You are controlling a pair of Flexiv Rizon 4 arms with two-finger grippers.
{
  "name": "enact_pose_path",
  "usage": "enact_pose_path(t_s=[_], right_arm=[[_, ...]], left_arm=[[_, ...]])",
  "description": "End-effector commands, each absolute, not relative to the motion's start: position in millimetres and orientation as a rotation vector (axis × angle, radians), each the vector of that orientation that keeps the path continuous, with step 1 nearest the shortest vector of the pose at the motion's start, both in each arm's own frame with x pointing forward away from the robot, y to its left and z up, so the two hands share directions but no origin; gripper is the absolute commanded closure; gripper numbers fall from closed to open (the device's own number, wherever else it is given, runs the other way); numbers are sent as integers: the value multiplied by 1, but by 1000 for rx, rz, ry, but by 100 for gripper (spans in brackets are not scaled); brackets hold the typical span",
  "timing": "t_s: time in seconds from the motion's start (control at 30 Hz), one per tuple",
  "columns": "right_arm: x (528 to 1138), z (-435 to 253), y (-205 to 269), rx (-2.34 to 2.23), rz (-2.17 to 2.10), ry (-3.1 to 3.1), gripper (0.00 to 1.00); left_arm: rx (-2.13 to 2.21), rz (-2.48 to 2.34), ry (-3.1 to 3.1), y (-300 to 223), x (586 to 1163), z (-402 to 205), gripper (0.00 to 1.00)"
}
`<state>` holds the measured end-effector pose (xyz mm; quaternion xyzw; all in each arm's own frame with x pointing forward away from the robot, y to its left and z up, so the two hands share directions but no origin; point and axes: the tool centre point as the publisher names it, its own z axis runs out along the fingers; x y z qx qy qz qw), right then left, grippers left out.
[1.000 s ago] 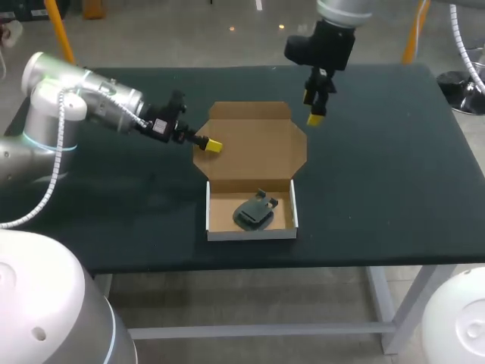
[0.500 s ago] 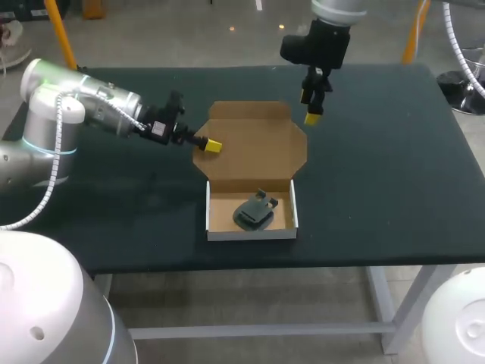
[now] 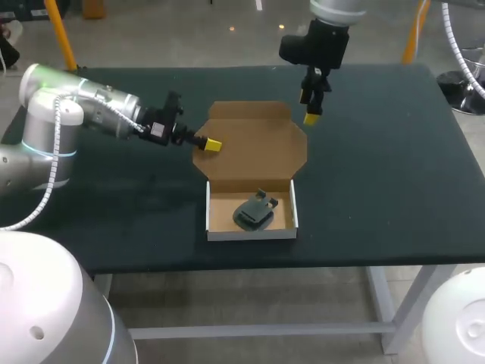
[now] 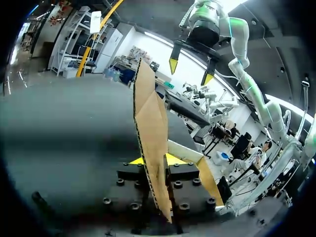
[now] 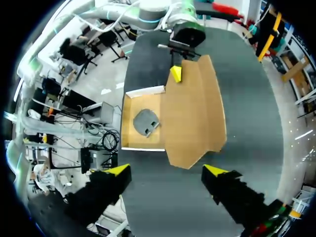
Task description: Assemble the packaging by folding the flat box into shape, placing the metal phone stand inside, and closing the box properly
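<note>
The box [image 3: 254, 180] lies open near the front middle of the dark worktop [image 3: 379, 152]. Its white-walled tray [image 3: 220, 216] is toward the front edge, and its brown lid [image 3: 258, 144] is folded back behind it, away from the robot. The dark stand [image 3: 252, 213] sits inside the tray, about in the middle of the floor and apart from the walls. The left arm comes in low from the left side, and the left fingers [image 3: 210, 144] are at the lid's left edge. In the left wrist view the cardboard [image 4: 150, 128] runs edge-on straight between them with a yellow tip against each face, so they are clamped on the lid. Whether that edge is raised off the worktop cannot be told from above. The right arm hangs down from the far side, and the right fingers [image 3: 311, 114] point downward over the bare worktop just to the right of the lid, above it and not touching it. In the right wrist view these fingers stand wide apart with nothing between them. Ahead of them lie the whole lid [image 5: 195, 108], the tray [image 5: 132, 106] with the stand [image 5: 146, 121] in it, and, on the lid's opposite edge, the yellow tip of the left fingers [image 5: 176, 74].
</note>
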<state>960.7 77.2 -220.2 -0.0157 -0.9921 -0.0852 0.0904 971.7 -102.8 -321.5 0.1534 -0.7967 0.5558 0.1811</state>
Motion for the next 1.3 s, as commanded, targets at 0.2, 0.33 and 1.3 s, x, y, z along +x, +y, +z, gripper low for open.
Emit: enact_pose_path(t_s=[0.2,0.33,1.3], right_arm=[[960,-218,79,-46,-248,-2948,0],[959,-218,79,-46,-247,-2948,0],[954,-206,81,-10,-304,-2973,0]], left_arm=[[400,1581,-2257,-103,970,-320,98],[384,1587,-2261,-103,969,-320,100],[300,1652,-2357,-103,958,-315,100]])
